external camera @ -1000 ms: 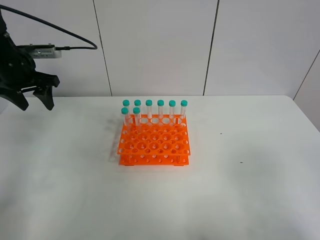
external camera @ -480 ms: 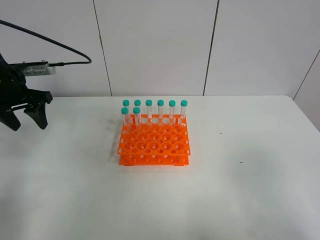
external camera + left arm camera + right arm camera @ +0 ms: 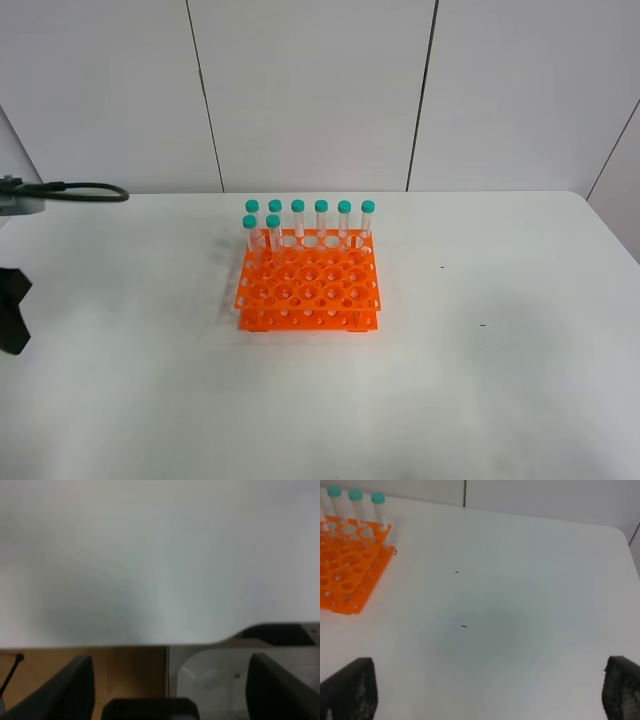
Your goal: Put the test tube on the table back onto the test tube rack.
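The orange test tube rack (image 3: 308, 288) stands mid-table on the white table (image 3: 480, 380). Several teal-capped test tubes (image 3: 321, 219) stand upright in it, along the back row and two in the second row at the left. No tube lies on the table in any view. My left gripper (image 3: 10, 312) is at the far left edge, far from the rack. In the left wrist view it (image 3: 170, 661) is open and empty over the table's edge. My right gripper (image 3: 490, 662) is open and empty above bare table, right of the rack (image 3: 347, 565). It is outside the exterior high view.
In the left wrist view the table's edge (image 3: 100, 646) shows, with brown floor and a grey-white base below it. A black cable (image 3: 80, 190) hangs at the far left. Small dark specks (image 3: 464, 626) mark the table right of the rack.
My left arm has moved left and towards the table's front, and is now mostly outside the exterior high view. The rack and tubes have not moved.
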`<control>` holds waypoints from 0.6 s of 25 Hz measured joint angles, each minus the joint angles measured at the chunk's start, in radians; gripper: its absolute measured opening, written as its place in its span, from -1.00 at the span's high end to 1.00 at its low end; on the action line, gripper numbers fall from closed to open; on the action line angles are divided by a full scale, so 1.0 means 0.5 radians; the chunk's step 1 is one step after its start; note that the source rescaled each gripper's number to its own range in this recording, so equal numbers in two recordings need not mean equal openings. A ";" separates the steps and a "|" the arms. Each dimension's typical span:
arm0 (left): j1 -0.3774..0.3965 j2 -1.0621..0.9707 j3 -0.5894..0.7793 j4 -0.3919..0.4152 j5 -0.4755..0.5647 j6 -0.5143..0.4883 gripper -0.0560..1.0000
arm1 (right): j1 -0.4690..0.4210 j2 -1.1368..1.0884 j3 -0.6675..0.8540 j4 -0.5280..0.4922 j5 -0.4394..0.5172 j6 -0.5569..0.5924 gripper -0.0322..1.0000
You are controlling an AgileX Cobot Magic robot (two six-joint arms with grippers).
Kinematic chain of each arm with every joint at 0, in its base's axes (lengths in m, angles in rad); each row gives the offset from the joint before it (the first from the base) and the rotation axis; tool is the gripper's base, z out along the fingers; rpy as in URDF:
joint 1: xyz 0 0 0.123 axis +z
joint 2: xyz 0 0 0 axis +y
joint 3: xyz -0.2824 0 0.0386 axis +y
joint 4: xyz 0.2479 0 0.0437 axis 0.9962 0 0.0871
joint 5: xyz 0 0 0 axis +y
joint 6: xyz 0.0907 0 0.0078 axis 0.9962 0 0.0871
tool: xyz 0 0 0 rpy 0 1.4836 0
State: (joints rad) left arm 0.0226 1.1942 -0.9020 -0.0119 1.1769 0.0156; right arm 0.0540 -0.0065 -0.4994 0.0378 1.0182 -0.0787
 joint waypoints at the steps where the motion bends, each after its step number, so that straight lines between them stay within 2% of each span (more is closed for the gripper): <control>1: 0.000 -0.090 0.078 0.000 0.000 0.000 -1.00 | 0.000 0.000 0.000 0.000 0.000 0.000 -1.00; 8: 0.000 -0.904 0.516 0.000 -0.005 0.000 -1.00 | 0.000 0.000 0.000 0.000 0.000 0.000 -1.00; 15: 0.000 -1.831 0.804 -0.002 -0.213 0.000 -1.00 | 0.000 0.000 0.000 0.000 0.000 0.000 -1.00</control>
State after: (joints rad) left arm 0.0226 0.2785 -0.4999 -0.0129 1.0705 0.0156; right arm 0.0540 -0.0065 -0.4994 0.0378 1.0182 -0.0787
